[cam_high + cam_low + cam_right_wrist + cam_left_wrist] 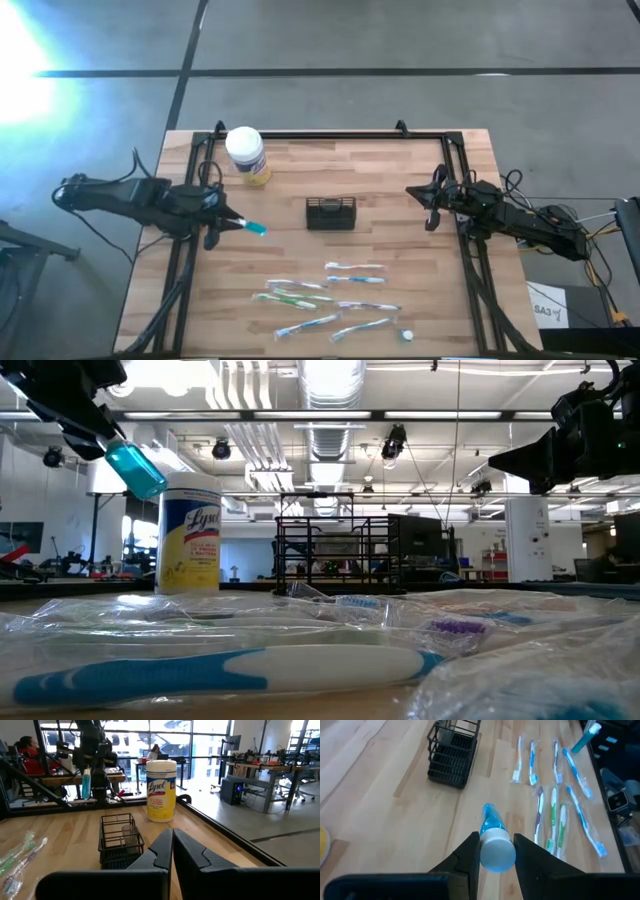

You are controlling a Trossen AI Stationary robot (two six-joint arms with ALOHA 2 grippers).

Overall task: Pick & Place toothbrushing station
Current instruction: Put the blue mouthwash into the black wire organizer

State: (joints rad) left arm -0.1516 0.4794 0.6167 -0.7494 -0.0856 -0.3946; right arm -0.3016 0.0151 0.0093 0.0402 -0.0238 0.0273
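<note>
Wrapped toothbrushes (330, 295) front; caddy (331, 213) midway between both fingers.

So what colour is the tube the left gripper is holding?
Clear blue with a white cap; the left wrist view shows the tube best, between the left gripper fingers.

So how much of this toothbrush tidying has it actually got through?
Little looks done: the black caddy shows no brushes inside, though a clear cup seems to stand in it. In hand: the left gripper holds a blue tube above the table. The right gripper waits shut near the right edge. Left: the wrapped toothbrushes all lie on the table.
</note>
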